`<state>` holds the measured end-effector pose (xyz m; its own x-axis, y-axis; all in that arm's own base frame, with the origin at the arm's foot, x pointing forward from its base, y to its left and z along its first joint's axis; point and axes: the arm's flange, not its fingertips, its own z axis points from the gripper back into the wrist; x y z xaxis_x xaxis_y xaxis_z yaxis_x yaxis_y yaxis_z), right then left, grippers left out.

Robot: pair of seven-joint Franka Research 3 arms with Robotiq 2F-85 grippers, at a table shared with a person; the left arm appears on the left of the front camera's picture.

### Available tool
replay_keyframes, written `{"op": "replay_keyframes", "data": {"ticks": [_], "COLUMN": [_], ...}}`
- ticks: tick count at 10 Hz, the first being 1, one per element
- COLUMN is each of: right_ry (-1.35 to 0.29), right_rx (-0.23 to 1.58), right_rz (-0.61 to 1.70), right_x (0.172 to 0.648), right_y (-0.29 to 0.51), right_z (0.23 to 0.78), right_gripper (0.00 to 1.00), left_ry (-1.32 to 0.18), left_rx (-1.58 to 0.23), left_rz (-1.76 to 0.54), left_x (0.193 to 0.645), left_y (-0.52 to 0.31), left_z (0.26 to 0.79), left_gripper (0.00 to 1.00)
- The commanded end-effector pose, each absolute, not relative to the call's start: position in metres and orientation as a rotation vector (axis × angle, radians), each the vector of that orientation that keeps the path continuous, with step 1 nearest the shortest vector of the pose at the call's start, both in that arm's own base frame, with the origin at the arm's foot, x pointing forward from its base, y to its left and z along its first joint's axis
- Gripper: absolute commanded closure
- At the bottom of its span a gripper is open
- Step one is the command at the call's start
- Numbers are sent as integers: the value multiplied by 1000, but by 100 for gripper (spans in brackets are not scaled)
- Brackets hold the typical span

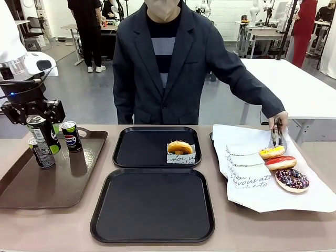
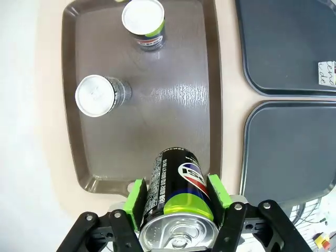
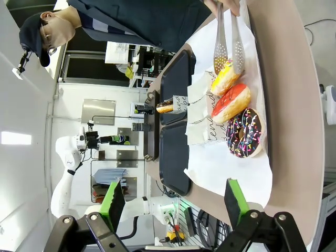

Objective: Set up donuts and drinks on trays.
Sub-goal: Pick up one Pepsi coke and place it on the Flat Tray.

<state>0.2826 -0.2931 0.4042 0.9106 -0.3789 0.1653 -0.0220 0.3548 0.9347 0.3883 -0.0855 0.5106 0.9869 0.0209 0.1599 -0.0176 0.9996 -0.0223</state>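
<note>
I am reading the left end effector [image 1: 41, 116] in the front view as clamped on the green-marked can [image 1: 43, 134]. The can is hanging tilted over the left end of the brown tray [image 1: 58, 184], just beside the Pepsi can [image 1: 71, 135] and a third can [image 1: 43, 157], both standing on that tray. The left wrist view is adding the contact detail: the green pads [image 2: 137, 202] are pressing both sides of the can, whose red, white and blue globe logo and green band are facing the camera; its fine white print is too small to read. The right wrist view is showing the right end effector [image 3: 173, 184] with its jaws spread wide and holding nothing, facing the white paper sheet [image 3: 220, 163] on the desk [image 1: 262, 231]. The sheet is carrying a yellow donut [image 1: 272, 152], a pink donut [image 1: 280, 162] and a chocolate-sprinkled donut [image 1: 292, 179], and its black script is partly reading "vous". The person's hand [image 1: 278, 119] is holding tongs [image 1: 276, 136] at the yellow donut. A glazed donut [image 1: 180, 147] in a script-printed paper tray [image 1: 181, 157] is sitting at the right side of the far black tray [image 1: 142, 149], with the near black tray [image 1: 152, 207] just in front.
</note>
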Motion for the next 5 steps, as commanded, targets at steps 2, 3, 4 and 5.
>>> {"op": "replay_keyframes", "data": {"ticks": [2, 3, 4, 5], "right_ry": [-393, -393, -393, -393], "right_rx": [1201, 1201, 1201, 1201], "right_rz": [-237, -237, -237, -237], "right_x": [282, 282, 282, 282], "right_y": [-293, -293, -293, -293], "right_z": [405, 405, 405, 405], "right_gripper": [0, 0, 0, 0], "left_ry": [-169, -169, -155, -180], "left_rx": [-21, -21, -19, -17], "left_rz": [14, 14, 17, -25], "left_x": [392, 392, 389, 397], "left_y": [-88, -88, -86, -104], "left_z": [508, 508, 508, 508], "left_gripper": [56, 56, 41, 41]}}
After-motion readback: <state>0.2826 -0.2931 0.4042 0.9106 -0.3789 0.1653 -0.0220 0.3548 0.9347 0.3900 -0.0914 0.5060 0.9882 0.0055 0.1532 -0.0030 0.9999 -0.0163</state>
